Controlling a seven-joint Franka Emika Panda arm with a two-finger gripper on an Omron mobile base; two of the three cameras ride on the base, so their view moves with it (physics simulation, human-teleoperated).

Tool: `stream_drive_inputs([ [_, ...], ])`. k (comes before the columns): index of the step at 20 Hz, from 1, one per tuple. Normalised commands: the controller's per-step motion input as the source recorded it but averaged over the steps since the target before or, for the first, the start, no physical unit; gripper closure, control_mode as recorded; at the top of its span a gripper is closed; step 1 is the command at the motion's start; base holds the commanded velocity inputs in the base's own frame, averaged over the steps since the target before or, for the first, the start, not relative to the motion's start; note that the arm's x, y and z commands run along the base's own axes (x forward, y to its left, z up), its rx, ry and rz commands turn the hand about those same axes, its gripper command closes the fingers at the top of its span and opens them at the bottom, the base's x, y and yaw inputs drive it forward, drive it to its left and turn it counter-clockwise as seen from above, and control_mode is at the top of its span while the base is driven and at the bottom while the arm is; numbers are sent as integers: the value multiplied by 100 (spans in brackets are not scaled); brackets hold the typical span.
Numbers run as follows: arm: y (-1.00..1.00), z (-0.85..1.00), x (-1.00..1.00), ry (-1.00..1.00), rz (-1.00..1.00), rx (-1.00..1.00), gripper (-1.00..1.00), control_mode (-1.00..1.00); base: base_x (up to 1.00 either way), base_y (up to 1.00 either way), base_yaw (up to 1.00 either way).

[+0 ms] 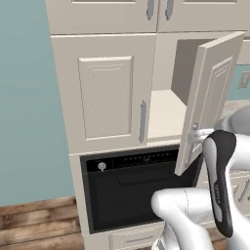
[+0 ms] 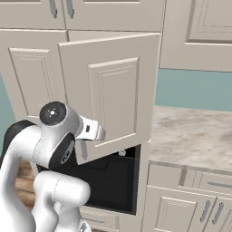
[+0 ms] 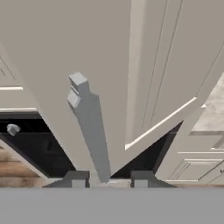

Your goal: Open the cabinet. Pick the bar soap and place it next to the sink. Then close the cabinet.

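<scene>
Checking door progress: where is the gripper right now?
The gripper is near the upper end of the grey handle on the cabinet's half-open right door, just above the black oven.

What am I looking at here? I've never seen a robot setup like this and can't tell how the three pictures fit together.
It is one rendered kitchen seen by three cameras on one robot. Two ride on its base, behind the white arm, to its left and to its right. The third sits on the hand and looks along the gripper. The cream cabinet has its right door swung partly open. In the hand view the two dark fingertips stand on either side of the door's grey bar handle; whether they are clamped on it is unclear. A black oven sits below, and a marbled counter lies to the right.
</scene>
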Motion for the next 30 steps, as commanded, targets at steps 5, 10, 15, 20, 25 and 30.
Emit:
stream_drive_inputs([
  [5,36,66,-85,0,0,-21,-100,-100,0,0,0],
  [10,96,49,-99,0,2,-51,-100,-100,0,0,0],
  [15,100,2,-1,0,4,-60,-100,-100,0,0,0],
  [20,41,-4,80,6,0,-40,-100,-100,0,0,0],
  [25,-3,-12,99,19,0,-22,-100,-100,0,0,0],
  [30,-20,-4,72,13,0,-9,-100,-100,0,0,0],
])
